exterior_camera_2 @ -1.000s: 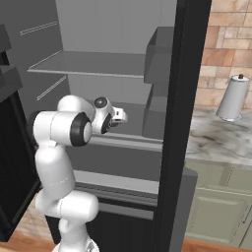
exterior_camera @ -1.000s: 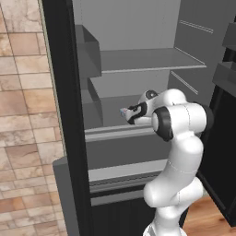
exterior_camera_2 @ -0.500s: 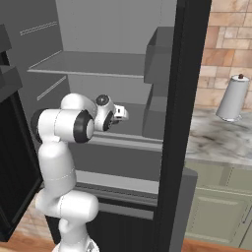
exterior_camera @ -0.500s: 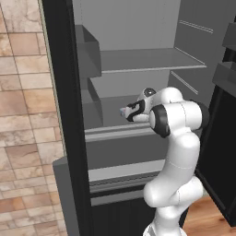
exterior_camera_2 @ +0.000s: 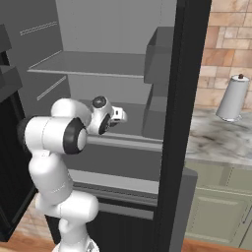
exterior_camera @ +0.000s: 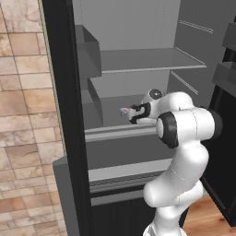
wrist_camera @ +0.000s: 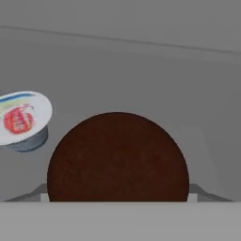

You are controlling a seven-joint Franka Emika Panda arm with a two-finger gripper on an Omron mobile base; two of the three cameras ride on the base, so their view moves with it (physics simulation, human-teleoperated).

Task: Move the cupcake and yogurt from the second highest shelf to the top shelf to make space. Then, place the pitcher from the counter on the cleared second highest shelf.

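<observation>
Grey fridge shelves (exterior_camera: pixel 147 60), brick wall (exterior_camera: pixel 23 115), marble counter (exterior_camera_2: pixel 221 142) alongside

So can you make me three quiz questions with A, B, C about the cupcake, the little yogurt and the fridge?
1. In the hand view, where is the yogurt compared with the cupcake?
A. On top of it
B. To its left
C. To its right

2. What colour is the cupcake's top?
A. Dark brown
B. Bright green
C. Yellow

3. How is the fridge right now?
A. Shut tight
B. Lying on its side
C. Open, with its shelves showing

Answers:
1. B, because the white cup with the red mark sits off the cupcake's left edge, apart from it.
2. A, because the big round top in the hand view is dark brown all over.
3. C, because both base views look straight in at the grey shelves, and the arm reaches inside.
</observation>
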